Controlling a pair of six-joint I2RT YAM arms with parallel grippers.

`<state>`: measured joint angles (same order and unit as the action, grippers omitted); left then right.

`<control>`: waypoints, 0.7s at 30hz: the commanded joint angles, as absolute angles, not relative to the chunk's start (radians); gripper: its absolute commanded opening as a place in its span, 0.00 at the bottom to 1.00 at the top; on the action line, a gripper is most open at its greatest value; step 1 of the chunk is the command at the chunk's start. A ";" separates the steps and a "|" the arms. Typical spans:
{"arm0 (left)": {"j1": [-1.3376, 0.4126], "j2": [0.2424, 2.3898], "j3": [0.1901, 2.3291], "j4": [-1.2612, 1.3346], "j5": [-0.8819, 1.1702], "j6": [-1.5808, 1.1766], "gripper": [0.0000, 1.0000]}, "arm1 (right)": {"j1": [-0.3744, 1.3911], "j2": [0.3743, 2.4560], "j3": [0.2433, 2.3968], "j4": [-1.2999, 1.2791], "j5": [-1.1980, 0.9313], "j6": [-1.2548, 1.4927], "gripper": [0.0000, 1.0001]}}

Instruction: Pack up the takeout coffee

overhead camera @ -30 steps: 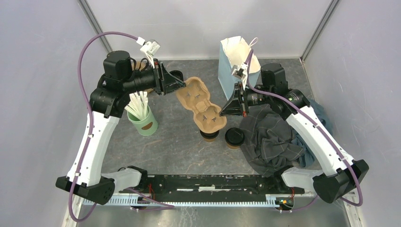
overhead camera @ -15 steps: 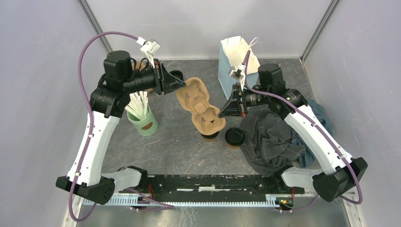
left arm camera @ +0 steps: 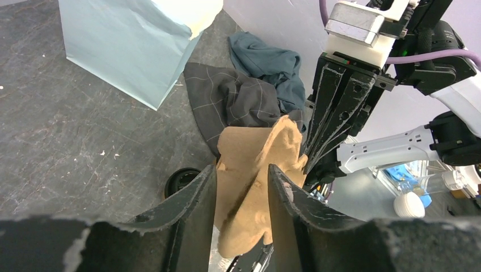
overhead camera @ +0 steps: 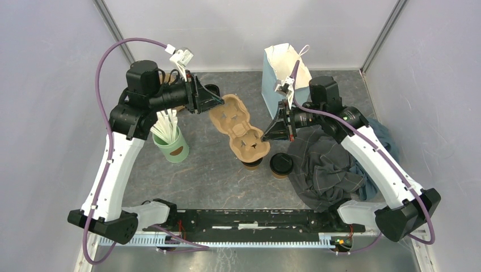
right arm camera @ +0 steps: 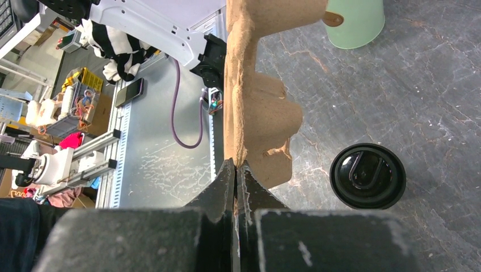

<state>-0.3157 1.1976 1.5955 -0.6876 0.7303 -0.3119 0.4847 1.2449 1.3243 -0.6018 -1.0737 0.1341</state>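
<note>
- Pale walls enclose a dark grey tabletop [overhead camera: 204, 170], and your two arms reach in from its near edge.
- Between the arms hangs a brown pulp cup carrier [overhead camera: 238, 122]. It is lifted and tilted, and neither cup appears to be seated in it.
- Your right gripper [right arm camera: 235, 165] is closed tight on the thin rim at the carrier's near end, jaws together on the pulp. This pinch looks like what bears the carrier.
- Your left gripper [left arm camera: 241, 170] straddles the far end with its jaws partly apart. You cannot tell whether they press on the pulp or only bracket it, perhaps to steady it.
- One lidded cup [overhead camera: 281, 164], brown paper with a black sip lid, stands upright on the tabletop. It is just beside the carrier's near end and next to a heap of dark cloth [overhead camera: 326, 167].
- The second cup [overhead camera: 251, 164] stands partly hidden under that near end. You cannot tell whether they touch.
- A pale blue paper bag [overhead camera: 281, 76] stands open at the back, probably where the loaded carrier goes.
- A green cup of white sticks [overhead camera: 171, 141] stands by the left arm, well apart from the coffees.
</note>
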 commanded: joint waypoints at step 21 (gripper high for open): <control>-0.316 1.104 1.591 -0.686 0.308 -0.334 0.02 | 0.462 1.211 1.288 -0.440 -0.706 0.470 0.74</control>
<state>-0.3164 1.1767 1.5860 -0.7345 0.5362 -0.3031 0.4896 1.2800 1.3525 -0.6010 -0.8669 0.2371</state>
